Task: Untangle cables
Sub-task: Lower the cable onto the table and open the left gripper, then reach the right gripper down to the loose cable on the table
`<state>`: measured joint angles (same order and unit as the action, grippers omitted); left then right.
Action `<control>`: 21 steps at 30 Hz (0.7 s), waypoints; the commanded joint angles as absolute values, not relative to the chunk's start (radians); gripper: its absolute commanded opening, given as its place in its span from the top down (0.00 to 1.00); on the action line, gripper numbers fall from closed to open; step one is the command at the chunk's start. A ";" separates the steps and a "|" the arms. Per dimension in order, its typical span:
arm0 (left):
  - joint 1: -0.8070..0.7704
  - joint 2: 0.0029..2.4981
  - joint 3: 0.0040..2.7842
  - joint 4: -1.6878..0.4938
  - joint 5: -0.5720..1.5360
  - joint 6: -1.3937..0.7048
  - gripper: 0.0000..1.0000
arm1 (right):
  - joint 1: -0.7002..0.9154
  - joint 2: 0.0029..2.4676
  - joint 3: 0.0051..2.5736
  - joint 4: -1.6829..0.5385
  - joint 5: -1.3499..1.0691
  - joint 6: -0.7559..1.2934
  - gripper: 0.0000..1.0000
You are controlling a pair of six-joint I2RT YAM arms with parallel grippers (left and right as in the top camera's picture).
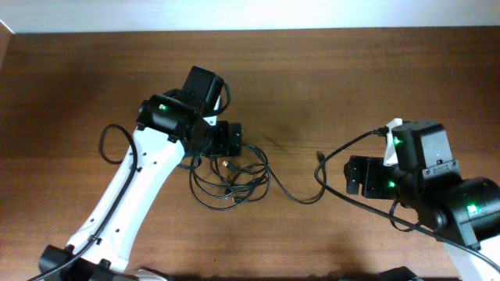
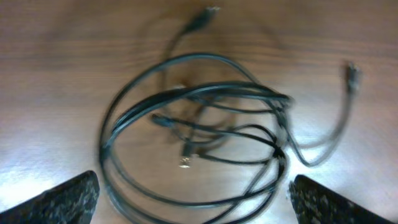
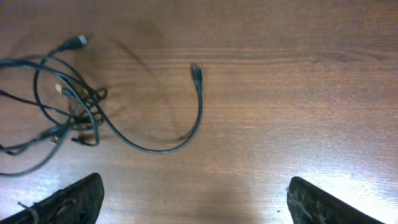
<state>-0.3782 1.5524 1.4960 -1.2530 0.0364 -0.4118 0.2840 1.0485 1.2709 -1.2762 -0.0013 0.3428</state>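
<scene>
The cables (image 1: 234, 181) lie as loose tangled black loops on the wooden table, with one strand curving right to a plug end (image 1: 319, 157). My left gripper (image 1: 226, 139) hovers over the loops' upper left, open and empty. In the left wrist view the cables (image 2: 199, 130) fill the space ahead of the open jaws (image 2: 194, 202), blurred. My right gripper (image 1: 358, 175) is open and empty, to the right of the stray plug. In the right wrist view the tangle (image 3: 62, 112) is at the left and the stray strand (image 3: 180, 134) curves up to its plug; the jaws (image 3: 196, 202) stand over bare wood.
The brown wooden table (image 1: 328, 78) runs to a pale wall edge at the back. A thicker black arm cable (image 1: 109, 144) loops beside the left arm, and another runs to the right arm (image 1: 351, 144).
</scene>
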 commanded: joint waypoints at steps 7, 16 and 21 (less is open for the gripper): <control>-0.129 1.554 1.507 -1.270 -0.136 -0.411 0.01 | 0.281 1.241 1.251 -1.190 -0.346 0.061 0.01; 0.009 1.554 1.506 -1.202 0.043 0.005 0.16 | 0.512 1.364 1.251 -1.022 -0.374 0.060 0.01; 0.029 1.556 1.506 -1.132 0.059 0.005 0.01 | 0.677 1.530 1.251 -0.941 -0.375 0.067 0.01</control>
